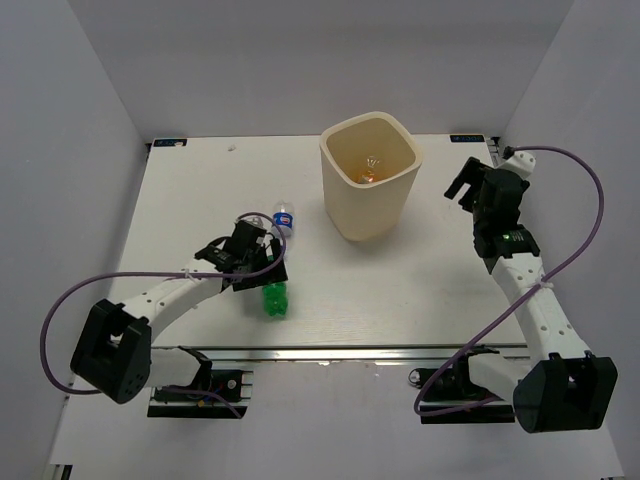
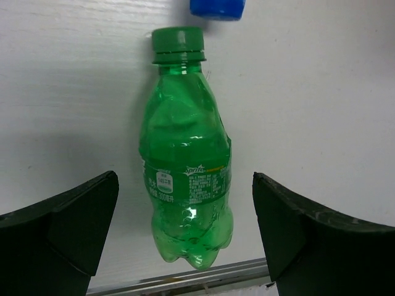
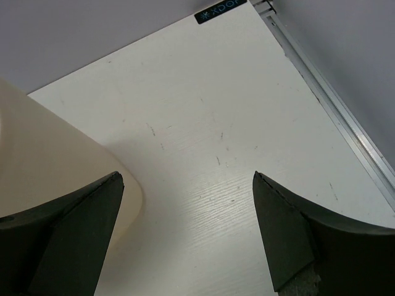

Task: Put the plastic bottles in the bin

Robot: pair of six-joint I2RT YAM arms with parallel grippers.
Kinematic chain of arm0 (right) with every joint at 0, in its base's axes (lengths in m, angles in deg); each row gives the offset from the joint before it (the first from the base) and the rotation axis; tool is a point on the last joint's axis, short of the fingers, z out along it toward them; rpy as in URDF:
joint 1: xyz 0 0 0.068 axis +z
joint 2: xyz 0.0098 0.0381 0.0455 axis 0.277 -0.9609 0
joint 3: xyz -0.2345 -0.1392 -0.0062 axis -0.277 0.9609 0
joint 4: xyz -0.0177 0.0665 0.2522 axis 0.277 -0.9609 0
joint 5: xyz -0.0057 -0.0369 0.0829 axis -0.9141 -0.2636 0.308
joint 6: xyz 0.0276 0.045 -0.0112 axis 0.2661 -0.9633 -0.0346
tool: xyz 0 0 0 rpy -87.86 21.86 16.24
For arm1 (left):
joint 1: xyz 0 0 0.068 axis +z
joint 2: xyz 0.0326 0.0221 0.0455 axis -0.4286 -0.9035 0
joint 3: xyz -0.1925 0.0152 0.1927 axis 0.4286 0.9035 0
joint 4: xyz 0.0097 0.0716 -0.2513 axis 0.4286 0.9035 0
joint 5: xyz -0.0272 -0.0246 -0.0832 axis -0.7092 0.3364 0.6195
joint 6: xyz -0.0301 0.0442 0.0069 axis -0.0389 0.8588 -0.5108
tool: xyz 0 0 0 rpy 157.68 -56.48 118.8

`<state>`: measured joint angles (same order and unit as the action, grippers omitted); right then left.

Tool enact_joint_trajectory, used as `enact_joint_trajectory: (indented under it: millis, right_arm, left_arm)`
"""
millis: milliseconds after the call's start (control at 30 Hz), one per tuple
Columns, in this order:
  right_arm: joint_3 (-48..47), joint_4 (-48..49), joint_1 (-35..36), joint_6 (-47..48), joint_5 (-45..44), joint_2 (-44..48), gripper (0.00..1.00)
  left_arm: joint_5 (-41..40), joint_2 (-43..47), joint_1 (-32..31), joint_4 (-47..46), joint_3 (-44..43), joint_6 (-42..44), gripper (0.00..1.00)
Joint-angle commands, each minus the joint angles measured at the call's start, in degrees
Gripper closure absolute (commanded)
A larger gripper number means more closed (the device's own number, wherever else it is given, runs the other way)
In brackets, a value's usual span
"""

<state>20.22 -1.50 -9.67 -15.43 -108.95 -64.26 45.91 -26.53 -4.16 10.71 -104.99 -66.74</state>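
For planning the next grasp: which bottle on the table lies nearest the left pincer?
The green bottle, framed by the open left pincer in its wrist view. The clear, blue-capped bottle lies beyond its cap.

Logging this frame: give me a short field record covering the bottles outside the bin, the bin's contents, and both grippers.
bottles on table: green bottle and clear bottle with blue label, both lying down, caps close together
bin: upright, far middle of the table
bin contents: something orange at the bottom; count unclear
left gripper: open, above the green bottle, a finger on each side, not gripping
right gripper: open, empty, right of the bin
task status: two bottles not yet binned
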Motion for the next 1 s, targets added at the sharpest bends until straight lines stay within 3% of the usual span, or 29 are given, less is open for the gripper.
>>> enact_joint_trajectory:
  millis: [0,100,267,333,367,400,500,700,867,967]
  right_arm:
    - [1.02,4.75,-0.97,-3.5,-2.87,2.01,0.11]
    - [1.11,4.4,-1.14,-3.59,-2.17,1.57,0.11]
    - [2.69,5.36,-1.23,-3.15,1.08,2.18,0.11]
    - [3.65,6.77,-1.23,-1.83,1.61,2.62,0.11]
    - [3.83,6.77,-1.32,-1.48,1.61,2.71,0.11]
    - [4.09,6.6,-1.32,-0.43,1.61,2.97,0.11]
    - [4.71,5.81,-1.67,1.06,0.39,3.93,0.11]
    - [5.5,6.24,-1.93,2.13,-1.81,6.05,0.11]
    - [7.17,8.97,-2.2,5.99,0.55,6.93,0.11]
    - [7.44,8.8,-2.37,7.57,1.35,6.93,0.11]
  left_arm:
    - [3.48,-0.75,-0.52,-4.21,1.73,1.9,0.02]
    - [6.91,-3.03,-0.52,-6.51,2.62,2.16,0.02]
    - [0.51,-5.67,-0.52,-5.72,1.74,1.64,0.08]
    - [-0.55,-6.29,-0.52,-5.11,1.3,0.85,0.22]
    - [-1.69,-6.29,-0.61,-4.67,0.69,0.5,0.41]
    - [-2.13,-6.2,-0.52,-2.75,0.25,-0.11,0.5]
    - [-8.17,-1.84,-0.52,3.47,-2.82,-2.13,0.68]
    - [-17.33,6.17,-0.52,8.44,-10.99,-4.43,0.71]
    - [-15.59,6.11,-0.52,-5.34,-22.15,0.92,0.67]
    - [-10.43,-0.9,-0.52,-9.66,-34.41,5.23,0.66]
